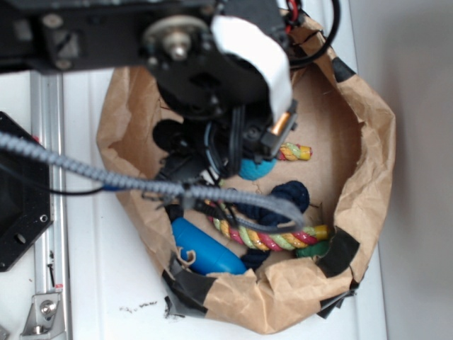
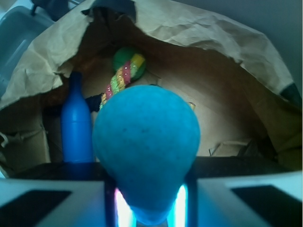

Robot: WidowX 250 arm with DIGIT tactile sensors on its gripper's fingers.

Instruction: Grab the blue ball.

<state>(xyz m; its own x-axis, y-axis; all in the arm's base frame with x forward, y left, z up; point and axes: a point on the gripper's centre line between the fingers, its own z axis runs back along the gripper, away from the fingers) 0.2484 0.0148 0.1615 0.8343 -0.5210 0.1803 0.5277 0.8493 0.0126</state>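
Note:
The blue ball (image 2: 147, 142) is teal and finely textured, and it fills the middle of the wrist view. It sits between the two fingers of my gripper (image 2: 147, 208), and its lower end is squeezed narrow where the jaws press it from left and right. In the exterior view only part of the ball (image 1: 257, 168) shows, under the black gripper (image 1: 248, 157), over the floor of the brown paper bag (image 1: 371, 163). The arm hides the fingertips there.
A smooth bright-blue bottle (image 1: 205, 249) lies at the bag's near left, also in the wrist view as the bottle (image 2: 75, 127). A multicoloured rope (image 1: 272, 239) and a navy rope knot (image 1: 287, 195) lie close by. The crumpled bag walls ring everything. A grey braided cable (image 1: 106, 174) crosses the left.

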